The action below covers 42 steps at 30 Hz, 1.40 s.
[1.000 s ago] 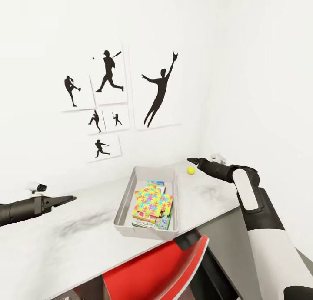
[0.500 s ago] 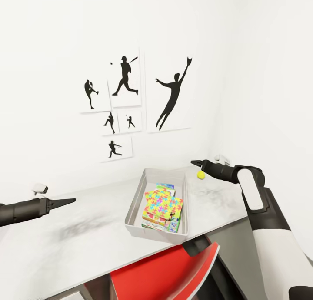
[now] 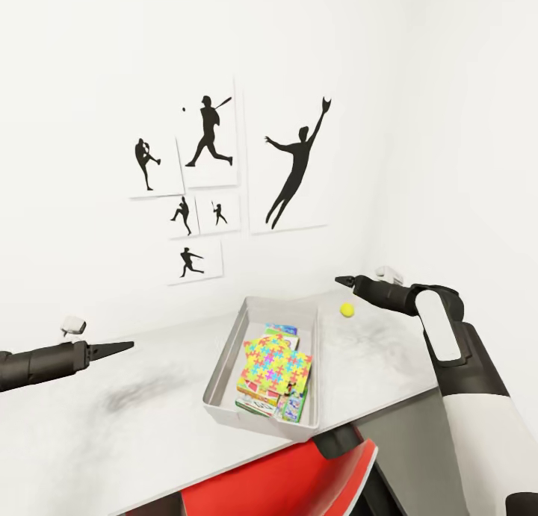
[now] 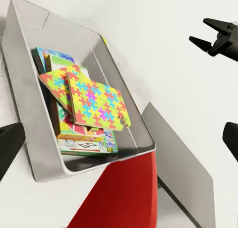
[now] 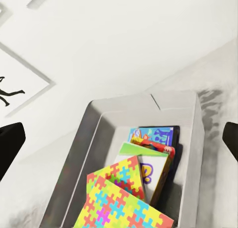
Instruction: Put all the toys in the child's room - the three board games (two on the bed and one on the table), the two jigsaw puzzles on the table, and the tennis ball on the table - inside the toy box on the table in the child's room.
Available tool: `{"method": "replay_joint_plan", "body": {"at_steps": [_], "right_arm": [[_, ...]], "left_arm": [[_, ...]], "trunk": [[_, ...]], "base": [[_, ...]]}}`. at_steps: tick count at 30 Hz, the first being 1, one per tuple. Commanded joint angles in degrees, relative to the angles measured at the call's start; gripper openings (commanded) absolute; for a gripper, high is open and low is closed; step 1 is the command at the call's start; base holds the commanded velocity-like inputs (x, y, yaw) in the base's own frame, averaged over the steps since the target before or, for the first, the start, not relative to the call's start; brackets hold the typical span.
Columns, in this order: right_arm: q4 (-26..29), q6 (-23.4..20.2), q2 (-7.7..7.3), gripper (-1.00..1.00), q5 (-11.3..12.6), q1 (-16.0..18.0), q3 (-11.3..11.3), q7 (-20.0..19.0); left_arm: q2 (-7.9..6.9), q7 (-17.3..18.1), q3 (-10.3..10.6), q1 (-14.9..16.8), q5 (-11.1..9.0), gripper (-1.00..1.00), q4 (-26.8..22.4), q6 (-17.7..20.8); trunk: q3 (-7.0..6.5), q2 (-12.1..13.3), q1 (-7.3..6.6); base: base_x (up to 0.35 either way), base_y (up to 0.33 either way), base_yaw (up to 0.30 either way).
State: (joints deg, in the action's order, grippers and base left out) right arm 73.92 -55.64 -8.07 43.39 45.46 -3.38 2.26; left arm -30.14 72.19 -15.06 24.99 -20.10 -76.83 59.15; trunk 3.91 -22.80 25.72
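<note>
Right gripper (image 3: 345,281) near tennis ball (image 3: 347,309), head view.

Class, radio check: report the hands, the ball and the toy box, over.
Both hands open and empty, left hand, right hand. Ball on table, outside toy box, below right hand. Puzzles and games in box. Nothing blocks the ball.

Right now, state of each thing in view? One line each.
Toy box: on the table, open-topped, holding games and puzzles.
Jigsaw puzzles: in the box, on top of the pile, tilted.
Board games: in the box, under the puzzles.
Tennis ball: on the table, outside the box.
Right gripper: open, empty, above the ball.
Left gripper: empty, over the table.
</note>
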Motion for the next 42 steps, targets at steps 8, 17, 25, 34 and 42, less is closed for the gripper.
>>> {"method": "replay_joint_plan", "body": {"at_steps": [8,17,25,34,42], "right_arm": [[-0.1,-0.2,-0.02,1.0,0.3,0.1,0.0,0.2],[-0.3,0.4,-0.1,1.0,0.4,0.1,-0.1,0.1],[-0.5,0.4,-0.11,1.0,0.6,0.1,-0.4,0.0],[-1.1,-0.3,-0.11,1.0,0.6,0.1,-2.1,0.1],[-1.1,0.2,-0.09,1.0,0.5,0.1,-2.1,-0.1]], "left_arm": [[-0.07,0.4,-0.2,0.1,0.0,1.0,0.0,0.4],[-0.04,0.4,-0.2,0.1,0.0,1.0,-0.1,0.4],[-0.09,0.5,-0.2,0.1,0.0,1.0,-0.2,0.4],[-0.09,0.6,-0.2,0.1,-0.1,1.0,-0.2,0.4],[-0.09,0.8,-0.3,0.1,-0.2,1.0,-0.2,0.4]], "trunk": [[0.13,-0.1,0.07],[0.13,-0.1,0.07],[0.13,-0.1,0.07],[0.13,-0.1,0.07],[0.13,-0.1,0.07]], "base": [[0.106,0.019,0.172],[0.118,0.065,0.015],[0.168,0.029,0.0],[0.121,-0.048,-0.069],[0.019,-0.022,-0.016]]}}
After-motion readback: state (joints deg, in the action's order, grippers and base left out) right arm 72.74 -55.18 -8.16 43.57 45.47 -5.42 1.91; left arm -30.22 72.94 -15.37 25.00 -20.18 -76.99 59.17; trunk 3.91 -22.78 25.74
